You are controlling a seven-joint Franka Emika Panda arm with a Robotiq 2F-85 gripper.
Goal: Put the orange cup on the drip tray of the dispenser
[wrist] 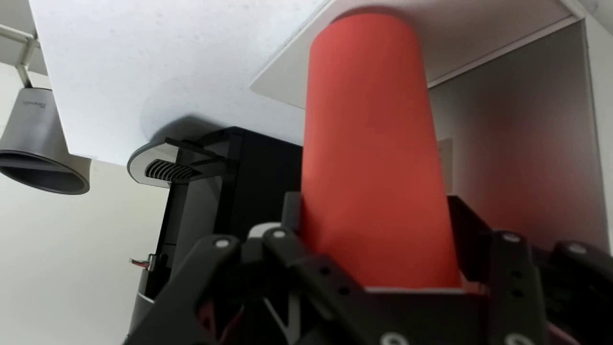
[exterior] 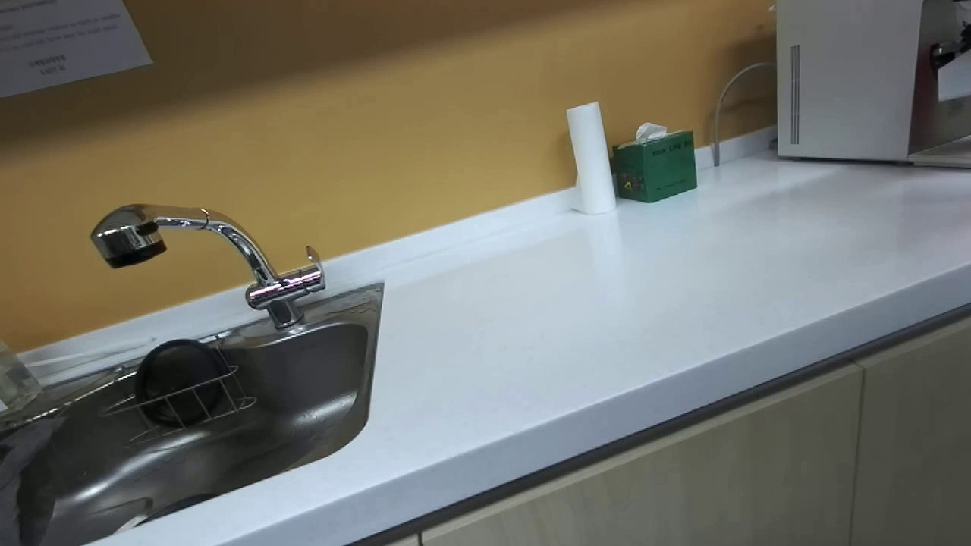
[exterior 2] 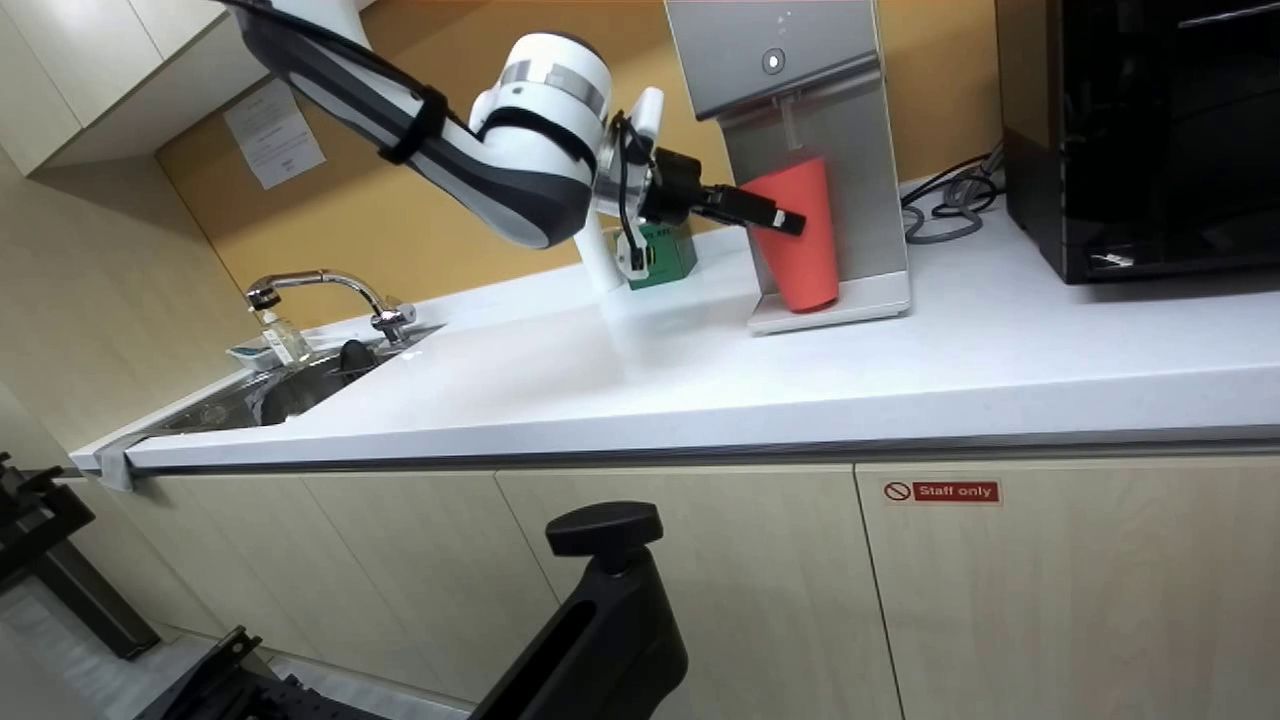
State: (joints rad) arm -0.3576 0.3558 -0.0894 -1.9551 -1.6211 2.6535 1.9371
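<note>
- The orange cup (exterior 2: 808, 258) stands in the front recess of the dispenser (exterior 2: 840, 130), its narrow base pointing at the drip tray (exterior 2: 875, 300); whether base and tray touch, or a slight gap remains, I cannot tell. The coming move probably turns on this: lower a little more, or simply let go.
- Its long axis runs roughly parallel to the dispenser's sides, so it looks near upright, wide rim uppermost.
- The cup is plain red-orange, smooth and tapered, with no handle or marking in sight.
- The gripper (wrist: 376, 223) is clamped on the cup, one finger to each side of its upper, wider part; most of the body reaches from the fingers down toward the tray.
- Farther off, a green tissue box (exterior: 667, 167) stands beside a paper towel roll (exterior: 592, 159).
</note>
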